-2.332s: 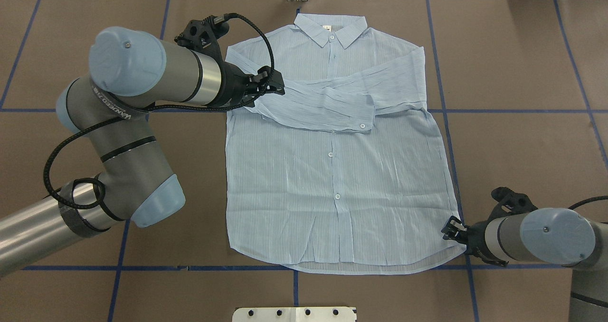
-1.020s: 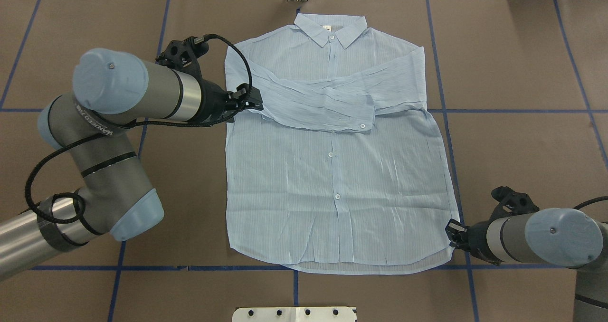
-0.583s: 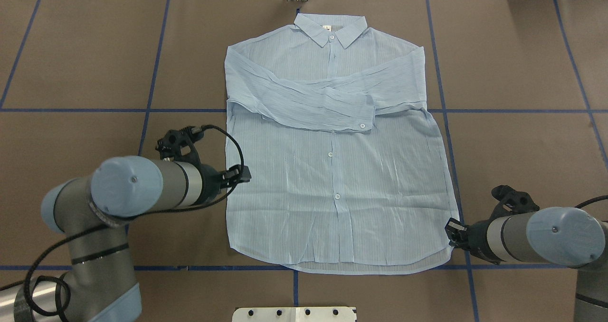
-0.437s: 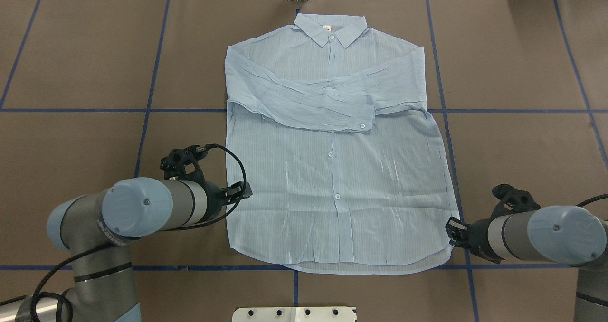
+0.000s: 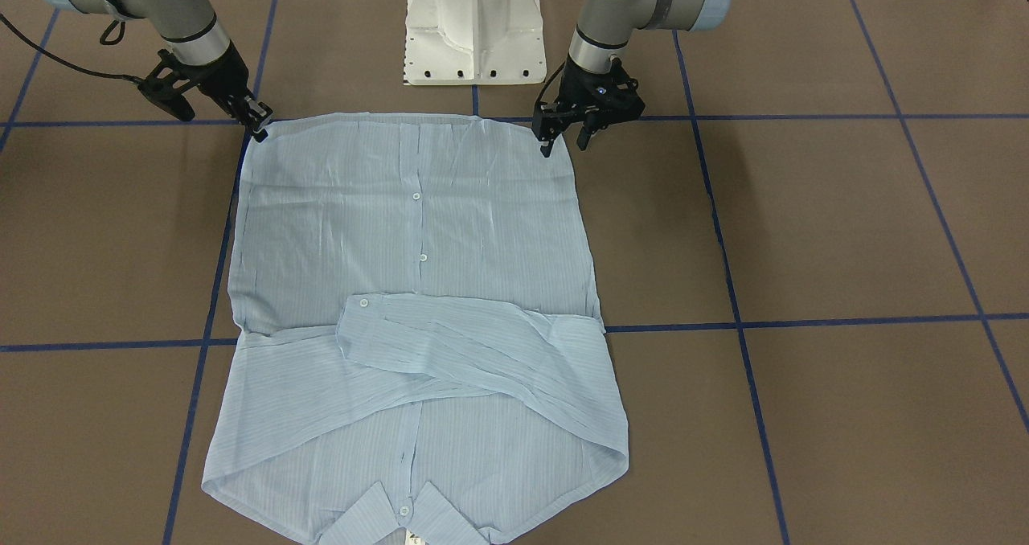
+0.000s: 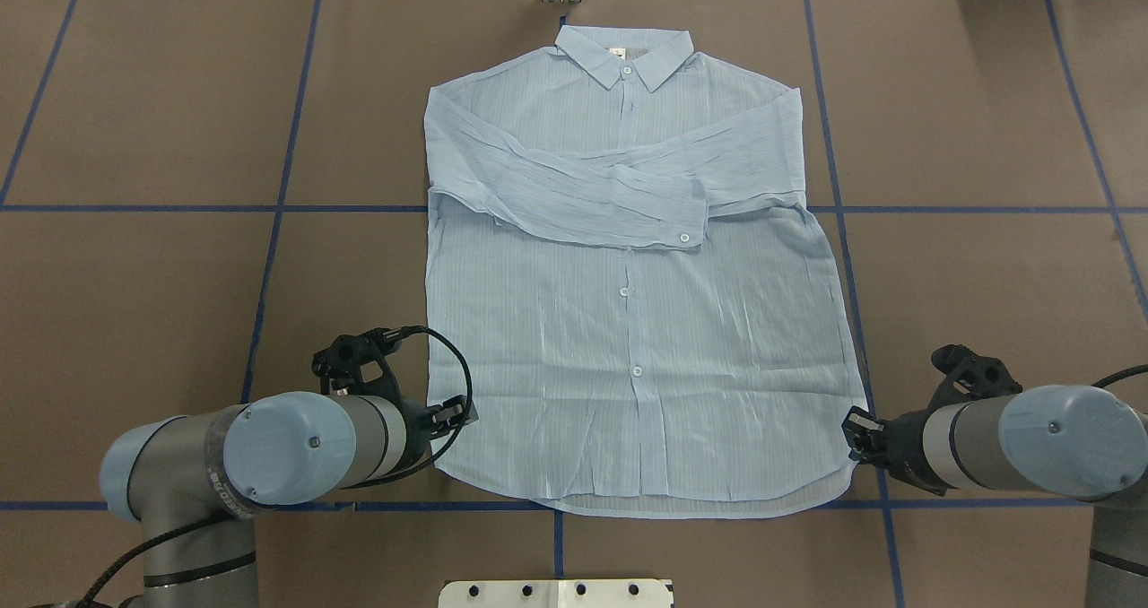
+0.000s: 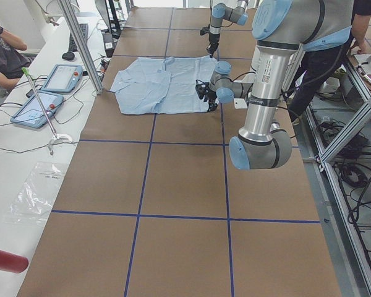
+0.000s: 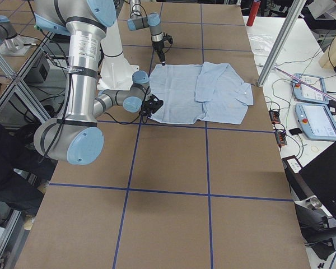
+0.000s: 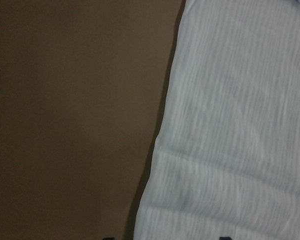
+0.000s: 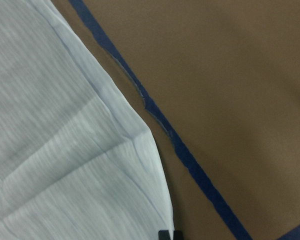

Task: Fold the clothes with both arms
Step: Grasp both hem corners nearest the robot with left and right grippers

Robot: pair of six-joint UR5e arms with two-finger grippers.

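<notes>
The pale-blue striped shirt [image 6: 628, 321] lies flat, buttons up, on the brown table, collar far from the robot and both sleeves folded across the chest. It also shows in the front view [image 5: 418, 231]. My left gripper [image 6: 459, 411] is open and empty at the shirt's near left hem corner; in the front view [image 5: 564, 141] its fingers straddle that edge. The left wrist view shows the shirt's edge [image 9: 240, 125] below. My right gripper [image 6: 850, 429] is at the near right hem corner [image 10: 140, 135]. In the front view [image 5: 259, 129] it looks shut on that corner.
The white pedestal base [image 5: 473, 22] stands just behind the shirt's hem. Blue tape lines [image 6: 269, 267] cross the table. Beyond the collar side are a metal post [image 7: 80, 43], control tablets [image 7: 62, 77] and a person [image 7: 0, 55].
My left arm has drawn back from the shirt's left shoulder along its left edge to the near hem corner. The right arm has barely moved. The shirt lies as before.
</notes>
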